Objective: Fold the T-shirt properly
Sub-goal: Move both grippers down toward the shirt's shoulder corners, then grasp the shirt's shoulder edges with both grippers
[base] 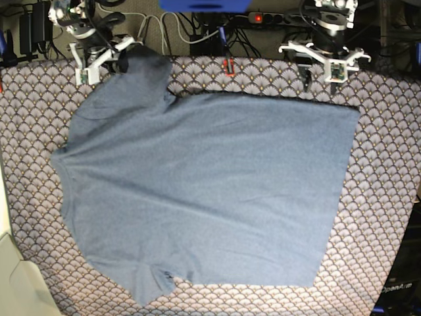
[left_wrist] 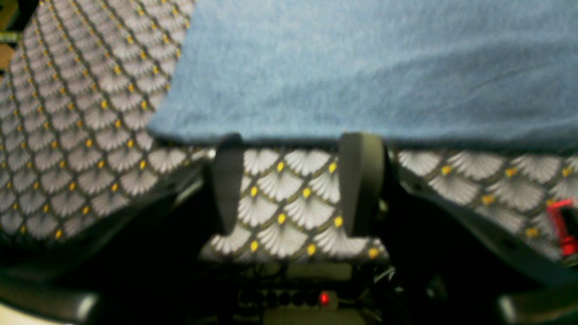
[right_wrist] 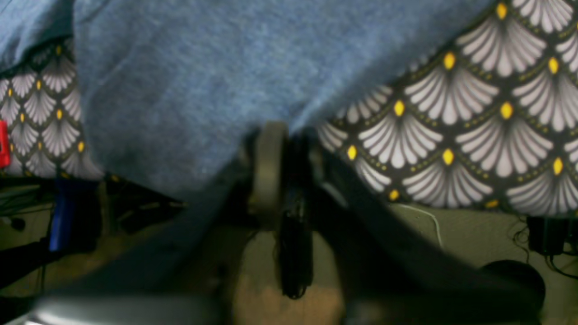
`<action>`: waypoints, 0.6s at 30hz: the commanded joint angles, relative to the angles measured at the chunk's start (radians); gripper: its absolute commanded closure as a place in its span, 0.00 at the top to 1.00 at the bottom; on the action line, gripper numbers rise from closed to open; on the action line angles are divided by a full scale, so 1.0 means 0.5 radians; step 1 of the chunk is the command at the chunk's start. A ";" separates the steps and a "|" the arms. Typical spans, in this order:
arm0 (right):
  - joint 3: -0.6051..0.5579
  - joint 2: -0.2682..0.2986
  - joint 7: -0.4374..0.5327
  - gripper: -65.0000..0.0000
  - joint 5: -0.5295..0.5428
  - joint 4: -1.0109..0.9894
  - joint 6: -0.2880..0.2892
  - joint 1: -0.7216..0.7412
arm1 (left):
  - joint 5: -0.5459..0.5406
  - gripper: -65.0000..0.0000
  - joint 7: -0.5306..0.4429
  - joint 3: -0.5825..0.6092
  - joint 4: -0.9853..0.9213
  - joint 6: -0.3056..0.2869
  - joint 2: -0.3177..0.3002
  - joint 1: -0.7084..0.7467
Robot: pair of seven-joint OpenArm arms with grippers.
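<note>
The slate-blue T-shirt (base: 210, 184) lies spread flat on the fan-patterned covering (base: 381, 197), plain side up, neck to the left. At the far left sleeve, my right gripper (base: 122, 62) has its fingers together on the fabric; the right wrist view shows the T-shirt (right_wrist: 180, 90) running into the shut right gripper (right_wrist: 284, 131). My left gripper (base: 320, 76) stands at the far right by the hem edge. In the left wrist view the left gripper (left_wrist: 293, 144) is open, its fingertips (left_wrist: 361, 149) well above the table, clear of the T-shirt (left_wrist: 361, 67), with only covering between them.
Cables and a power strip (base: 270, 18) lie beyond the table's far edge. A small red part (left_wrist: 564, 225) sits near that edge. A beige surface (base: 13, 283) borders the near left corner. Floor shows below the table edge (right_wrist: 451, 234).
</note>
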 commanded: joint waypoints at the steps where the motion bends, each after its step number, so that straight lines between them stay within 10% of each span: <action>1: 0.004 0.008 0.003 0.00 0.004 0.022 0.027 -0.009 | -0.005 0.51 -0.053 -0.016 0.009 0.003 0.011 -0.016; 18: 0.010 0.017 0.003 0.00 0.004 0.022 0.027 0.000 | -0.530 0.51 -0.053 -0.314 -0.221 0.000 0.005 -0.228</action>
